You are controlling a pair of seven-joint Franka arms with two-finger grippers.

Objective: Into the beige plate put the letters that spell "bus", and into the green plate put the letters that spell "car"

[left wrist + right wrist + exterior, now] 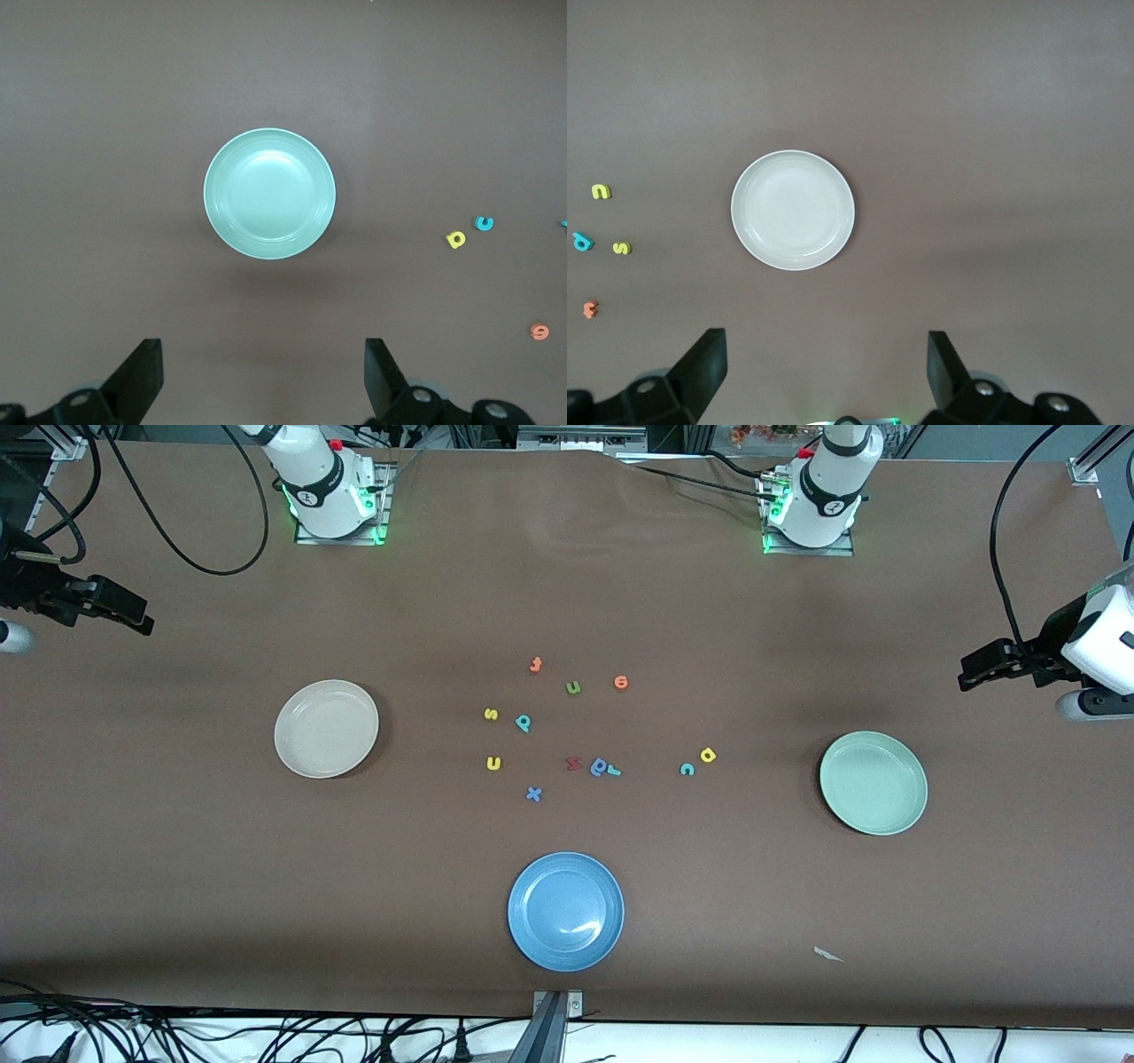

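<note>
Both pincers hung wide apart, left pincer point(263, 376) above the green plate point(269, 194), right pincer point(826, 370) above the beige plate point(792, 209), all letters loose on the bench between them; the teal r point(613, 771) touched a blue letter point(599, 766), risking a double pickup.

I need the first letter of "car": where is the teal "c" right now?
In the front view the teal "c" lies on the table close beside the yellow "a", between the middle letter cluster and the green plate, toward the left arm's end.

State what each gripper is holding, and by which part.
Nothing is held. The left gripper hangs open above the green plate; the right gripper hangs open above the beige plate.
</note>
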